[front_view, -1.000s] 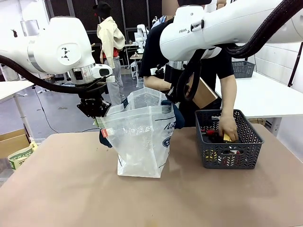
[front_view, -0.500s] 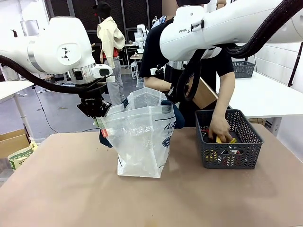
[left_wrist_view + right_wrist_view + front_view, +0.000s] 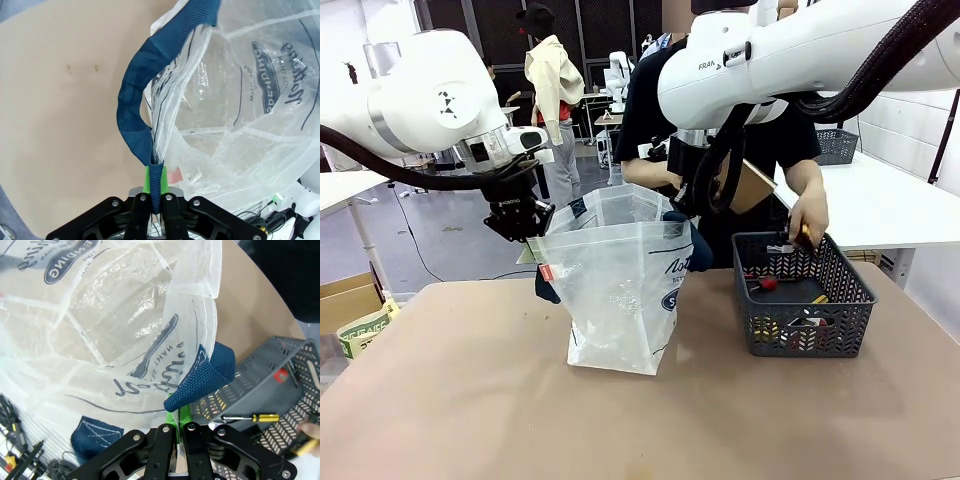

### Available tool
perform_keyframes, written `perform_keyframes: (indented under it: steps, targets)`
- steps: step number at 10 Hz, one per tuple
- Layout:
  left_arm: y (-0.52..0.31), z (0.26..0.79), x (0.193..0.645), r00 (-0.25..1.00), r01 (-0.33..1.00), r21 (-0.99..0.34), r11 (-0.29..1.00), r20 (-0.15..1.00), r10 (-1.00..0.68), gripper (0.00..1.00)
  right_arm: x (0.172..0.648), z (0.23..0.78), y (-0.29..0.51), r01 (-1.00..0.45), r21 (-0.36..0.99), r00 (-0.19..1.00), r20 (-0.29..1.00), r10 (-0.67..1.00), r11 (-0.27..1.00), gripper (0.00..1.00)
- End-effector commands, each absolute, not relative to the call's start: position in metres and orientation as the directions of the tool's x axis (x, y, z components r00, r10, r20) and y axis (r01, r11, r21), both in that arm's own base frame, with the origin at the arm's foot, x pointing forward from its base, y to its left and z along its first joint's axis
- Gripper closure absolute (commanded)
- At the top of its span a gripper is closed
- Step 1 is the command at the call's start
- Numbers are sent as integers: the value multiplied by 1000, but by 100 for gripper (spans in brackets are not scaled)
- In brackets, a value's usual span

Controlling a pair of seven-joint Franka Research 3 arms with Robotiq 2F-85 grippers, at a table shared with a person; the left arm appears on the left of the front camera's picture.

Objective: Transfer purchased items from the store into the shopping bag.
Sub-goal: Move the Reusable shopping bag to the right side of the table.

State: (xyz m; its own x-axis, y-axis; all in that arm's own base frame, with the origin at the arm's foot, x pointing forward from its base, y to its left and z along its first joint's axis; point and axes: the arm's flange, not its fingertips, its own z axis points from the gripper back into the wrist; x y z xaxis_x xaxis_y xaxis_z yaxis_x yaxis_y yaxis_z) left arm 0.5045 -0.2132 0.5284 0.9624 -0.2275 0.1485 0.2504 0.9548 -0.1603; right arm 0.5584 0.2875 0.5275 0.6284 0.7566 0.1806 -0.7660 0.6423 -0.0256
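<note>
Flimsy plastic: the shopping bag [image 3: 620, 300] looks limp and light. Its navy handles [image 3: 135, 115], clamped by the left gripper [image 3: 154, 176] and right gripper [image 3: 178, 418], give the firmest hold.

shopping bag [image 3: 618, 300] stands mid-table, its mouth spread between left gripper [image 3: 527, 228] and right gripper [image 3: 692, 212], each clamped on a navy handle [image 3: 132, 115]. entry from above is open between the two. right arm [image 3: 790, 50] crosses overhead at the bag's right. person's hand [image 3: 810, 215] occupies the space over the basket [image 3: 807, 325]. the strip between bag and basket is passable. near table [image 3: 470, 410] is bare.
</note>
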Motion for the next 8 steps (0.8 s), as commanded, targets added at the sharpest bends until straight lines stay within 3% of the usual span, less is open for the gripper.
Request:
perform_keyframes:
  steps: [1,8]
  targets:
    - [-210,522,505,965,236,-190,953,159,-207,100,559,525,286,-765,-25,631,175,756,644,100]
    - [-212,526,505,965,242,-171,955,144,-219,100,559,525,286,-765,-25,631,175,756,644,100]
